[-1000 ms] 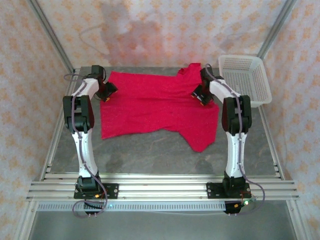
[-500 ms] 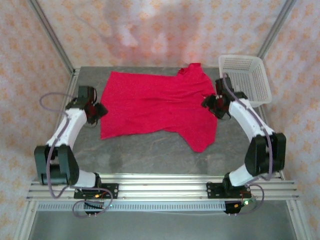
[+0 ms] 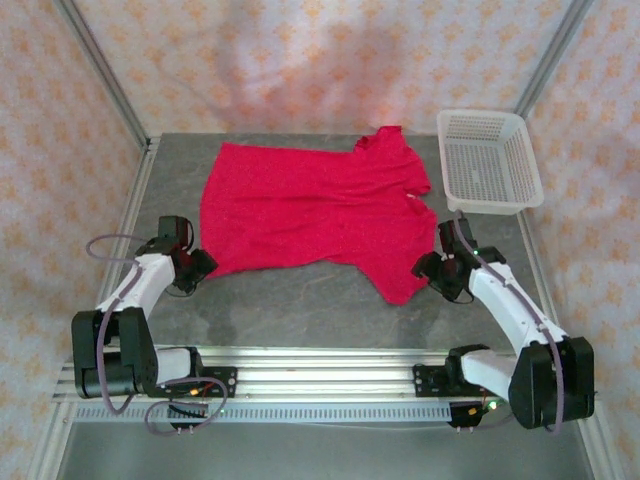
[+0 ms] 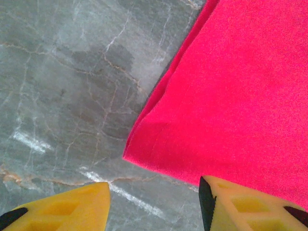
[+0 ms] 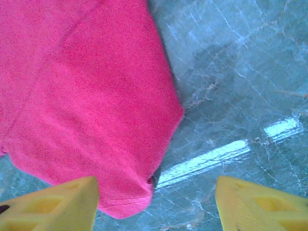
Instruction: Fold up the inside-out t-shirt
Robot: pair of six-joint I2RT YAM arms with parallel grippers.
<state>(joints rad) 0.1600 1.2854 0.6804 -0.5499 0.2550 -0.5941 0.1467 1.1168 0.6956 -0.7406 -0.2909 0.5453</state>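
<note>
L gripper (image 3: 196, 267) & R gripper (image 3: 429, 270) gape empty beside t-shirt (image 3: 310, 215) edges, bare table (image 3: 300, 310) nearside.

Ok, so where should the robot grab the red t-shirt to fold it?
Probably its two near corners, pinched from above. The t-shirt lies flat on the table, so only edges offer a hold. Its near-left corner sits just ahead of the open left gripper, and its near-right tip just ahead of the open right gripper.
</note>
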